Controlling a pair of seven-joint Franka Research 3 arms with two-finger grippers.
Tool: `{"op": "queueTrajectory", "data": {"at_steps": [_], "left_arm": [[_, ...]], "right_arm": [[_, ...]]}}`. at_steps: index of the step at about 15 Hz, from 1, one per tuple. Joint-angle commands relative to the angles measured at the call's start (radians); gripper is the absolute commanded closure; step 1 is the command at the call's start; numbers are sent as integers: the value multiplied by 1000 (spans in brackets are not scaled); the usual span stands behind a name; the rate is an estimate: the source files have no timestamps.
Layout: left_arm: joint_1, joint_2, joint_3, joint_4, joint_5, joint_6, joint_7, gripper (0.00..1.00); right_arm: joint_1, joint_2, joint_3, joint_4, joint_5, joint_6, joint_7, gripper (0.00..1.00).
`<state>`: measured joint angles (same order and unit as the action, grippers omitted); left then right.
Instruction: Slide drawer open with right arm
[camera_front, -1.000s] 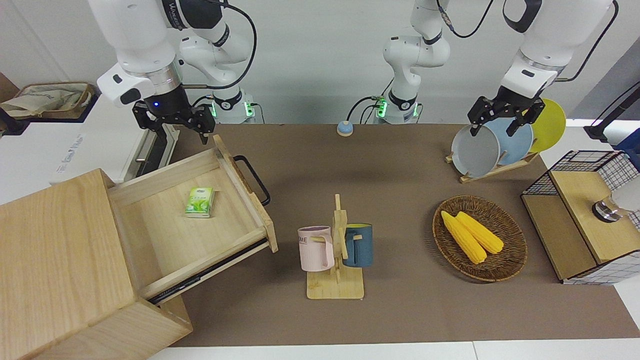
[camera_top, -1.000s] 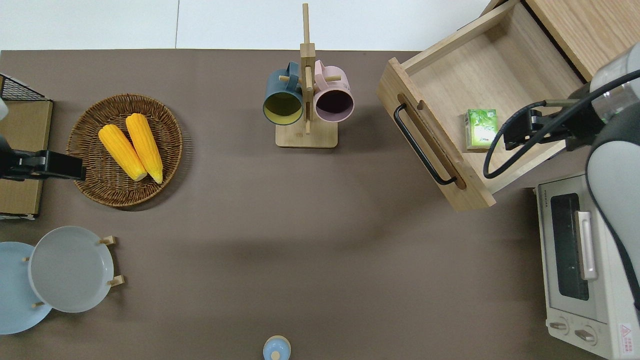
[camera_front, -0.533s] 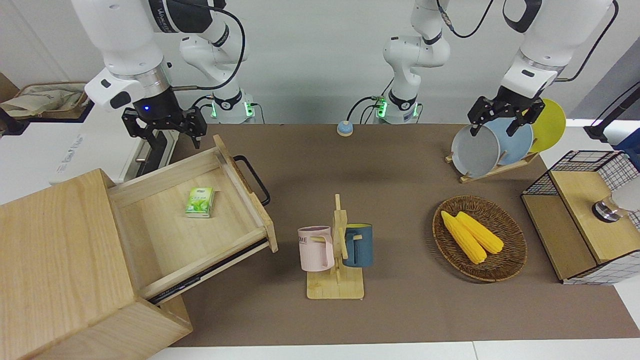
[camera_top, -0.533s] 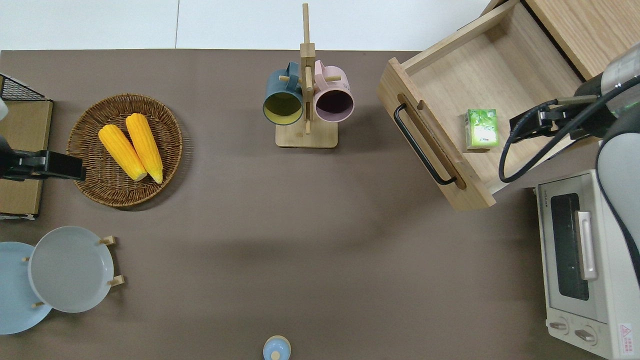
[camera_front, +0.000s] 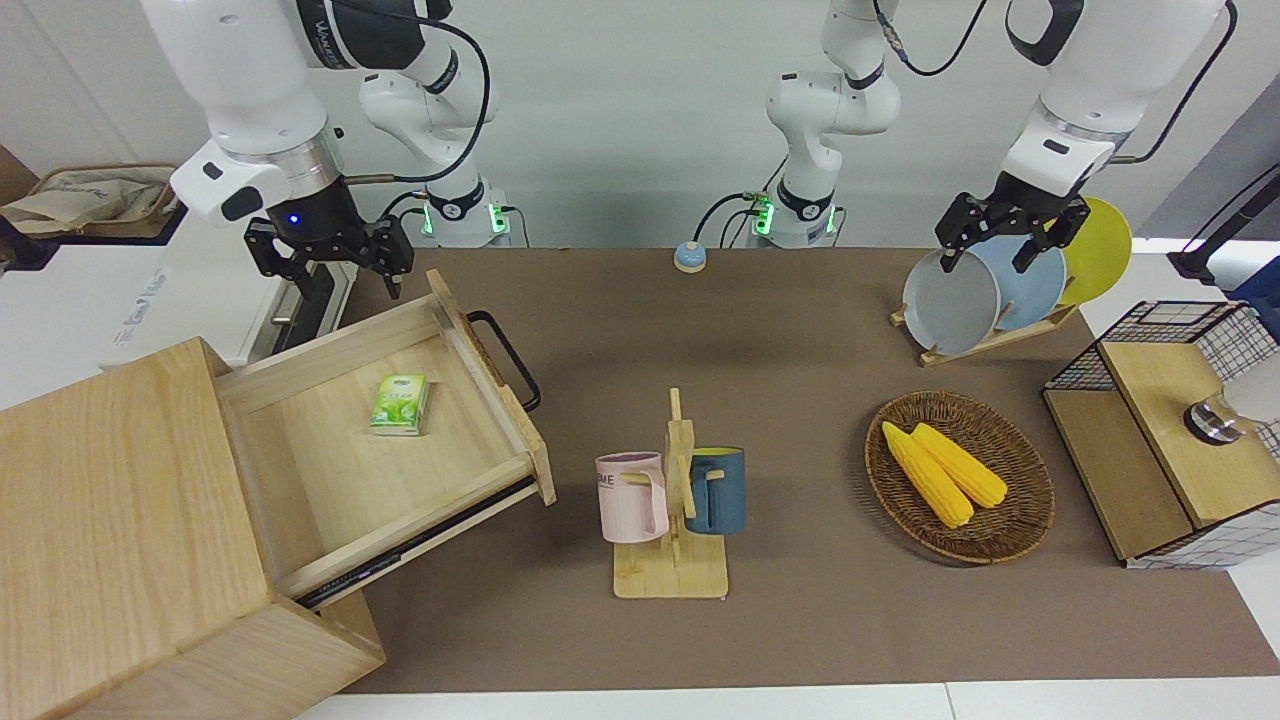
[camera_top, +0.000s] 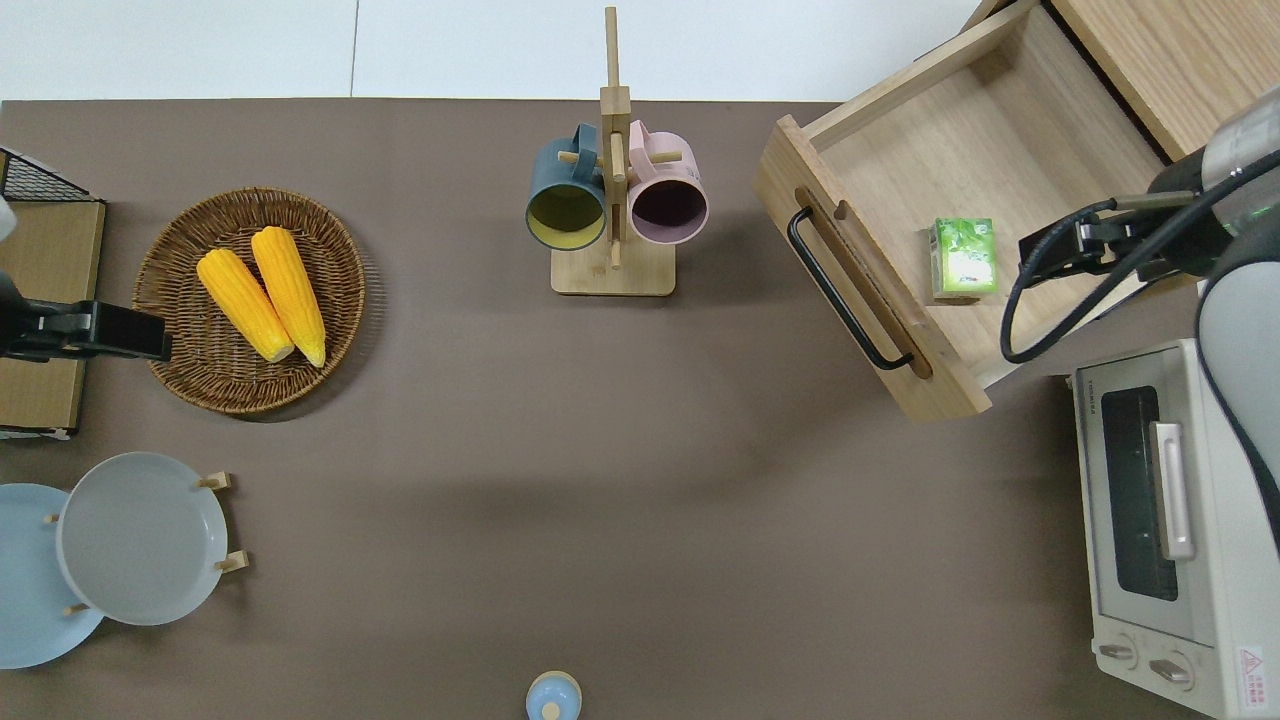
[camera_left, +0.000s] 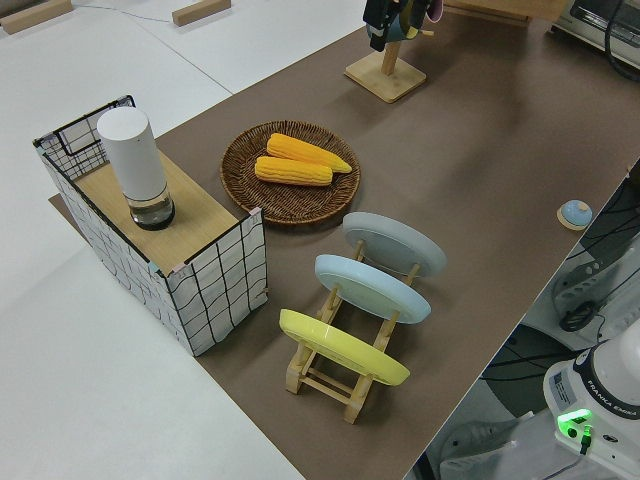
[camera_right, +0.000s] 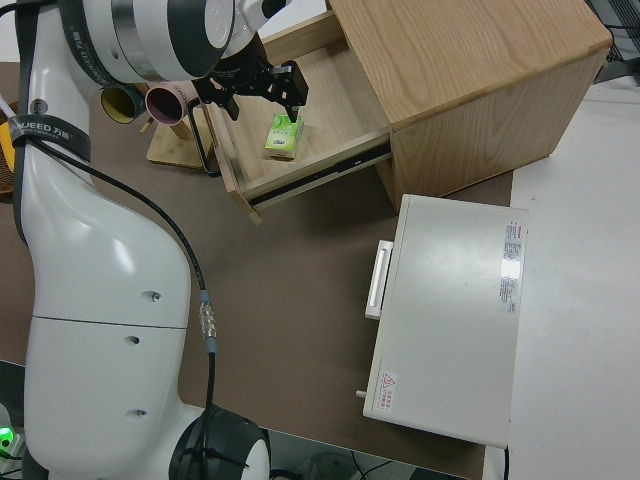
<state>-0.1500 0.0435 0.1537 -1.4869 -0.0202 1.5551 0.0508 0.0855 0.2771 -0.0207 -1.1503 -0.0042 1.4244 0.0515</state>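
Note:
The light-wood drawer (camera_front: 350, 490) stands pulled far out of the big wooden box (camera_front: 110, 520), at the right arm's end of the table. Its black bar handle (camera_front: 506, 356) faces the table's middle. The drawer also shows in the overhead view (camera_top: 1010, 150) and the right side view (camera_right: 330, 140). A small green pack (camera_top: 962, 258) lies in it. My right gripper (camera_front: 330, 272), with its blue wrist light on, is open and empty. In the overhead view it (camera_top: 1060, 245) hangs over the drawer beside the green pack, clear of the handle. My left gripper (camera_front: 1003, 250) is open and parked.
A white toaster oven (camera_top: 1160, 520) stands nearer to the robots than the drawer. A mug stand (camera_front: 672, 500) with two mugs is mid-table. A wicker basket (camera_front: 1030, 500) holding corn, a plate rack (camera_front: 990, 290) and a wire-mesh rack (camera_front: 1170, 430) stand toward the left arm's end.
My right gripper drew back slightly from the drawer's handle end toward the box a second ago, and has since held nearly still. The drawer has not moved.

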Motion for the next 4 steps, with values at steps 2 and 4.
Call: {"op": "queueTrajectory", "data": {"at_steps": [2,4], "left_arm": [[-17,13,17,20,12,0,7,5],[-17,13,17,20,12,0,7,2]], "right_arm": [[-38,-18,7,-31,43,24,-21,15],[-39,-18,7,-29,43,24,-25,15]]}}
